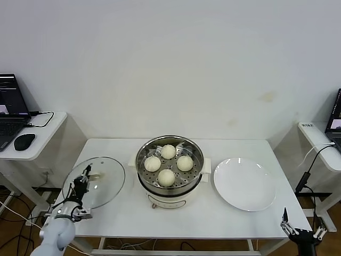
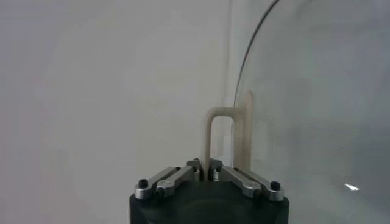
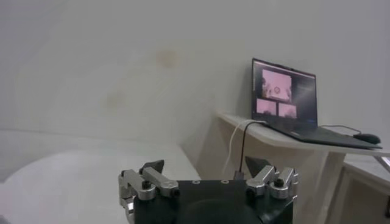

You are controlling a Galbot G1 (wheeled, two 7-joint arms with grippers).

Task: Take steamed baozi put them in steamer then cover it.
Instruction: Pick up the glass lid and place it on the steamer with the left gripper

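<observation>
Baozi [image 1: 168,151], all four of them, already sit on the perforated tray inside the steamer [image 1: 144,173], which stands off to the right of the left pincer [image 1: 81,182], mid-tabletop [image 1: 176,218]. So the loading part looks done, and what is left is the covering. The cover [image 1: 106,178] is at the tabletop's left edge, right at the left pincer, which is clamped together on the cream handle [image 2: 214,131]; the left wrist view shows the handle's loop rising straight out from between the closed tips, with the glass dome just beyond it. The glass appears tilted up and not flat on the surface (hard to be sure whether its far rim touches the tabletop). My reading is that the grasp is made and the carry across to the steamer is the step in hand; the lid then needs to come level over the pot's rim and be set down. The right pincer [image 1: 302,231] hangs low off the tabletop's right front corner, its tips spread wide and holding nothing, well clear of the white plate [image 1: 244,184], which lies bare between it and the steamer.
</observation>
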